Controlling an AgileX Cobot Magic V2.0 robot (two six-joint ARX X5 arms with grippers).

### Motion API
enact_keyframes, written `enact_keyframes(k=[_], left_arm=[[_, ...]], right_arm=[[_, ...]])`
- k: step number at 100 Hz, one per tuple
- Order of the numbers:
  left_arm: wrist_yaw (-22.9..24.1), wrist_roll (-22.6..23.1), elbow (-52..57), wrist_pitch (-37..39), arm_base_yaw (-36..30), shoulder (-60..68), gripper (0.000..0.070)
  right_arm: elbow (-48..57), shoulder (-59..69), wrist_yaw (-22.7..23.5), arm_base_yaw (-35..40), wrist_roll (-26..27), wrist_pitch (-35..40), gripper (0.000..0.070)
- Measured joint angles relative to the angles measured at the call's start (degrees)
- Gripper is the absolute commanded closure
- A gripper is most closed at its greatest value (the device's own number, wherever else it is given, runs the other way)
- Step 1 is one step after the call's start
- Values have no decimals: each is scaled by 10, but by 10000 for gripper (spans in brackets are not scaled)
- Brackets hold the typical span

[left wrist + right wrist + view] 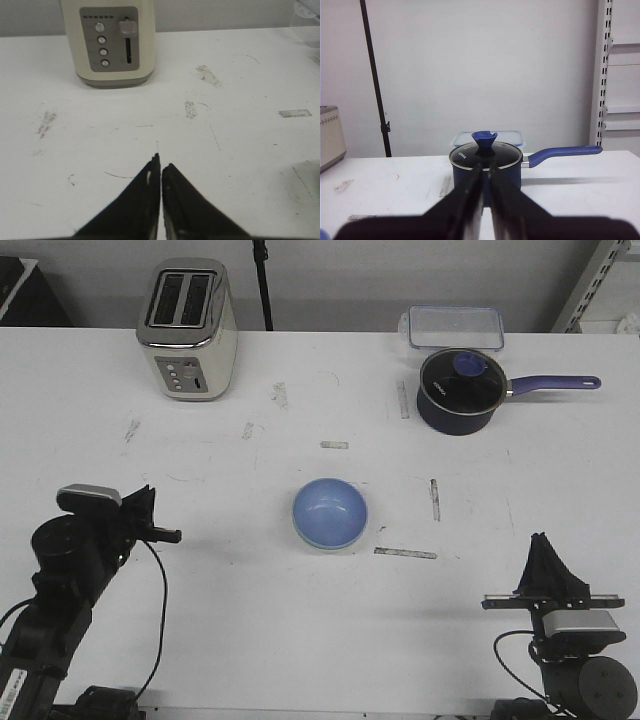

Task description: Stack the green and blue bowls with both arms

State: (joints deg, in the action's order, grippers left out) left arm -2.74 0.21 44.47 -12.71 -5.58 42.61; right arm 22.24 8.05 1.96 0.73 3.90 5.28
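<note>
white wall (480, 65) — black pole (375, 80) | slotted shelf upright (604, 70) | scuffed white table (300, 640)

The glass lid of the dark navy saucepan (486, 172) carries a short white brand mark near its rim, too small to read. The cream toaster's (107, 40) grey control panel shows a row of tiny marks, also illegible.

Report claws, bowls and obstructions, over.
Left claw shut, empty, moving. Right claw shut, empty, parked. Blue bowl mid-table; looks stacked. Nothing near it.
</note>
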Motion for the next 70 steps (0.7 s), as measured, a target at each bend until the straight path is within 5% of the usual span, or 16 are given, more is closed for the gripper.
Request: enact_keyframes(k=[41,70], left_arm=[[-1,24,-154,125,8,-174,699],[-1,-19,-225,130,8,-285,698]], right_arm=[[0,0,0,0,0,0,688],[0,0,0,0,0,0,688]])
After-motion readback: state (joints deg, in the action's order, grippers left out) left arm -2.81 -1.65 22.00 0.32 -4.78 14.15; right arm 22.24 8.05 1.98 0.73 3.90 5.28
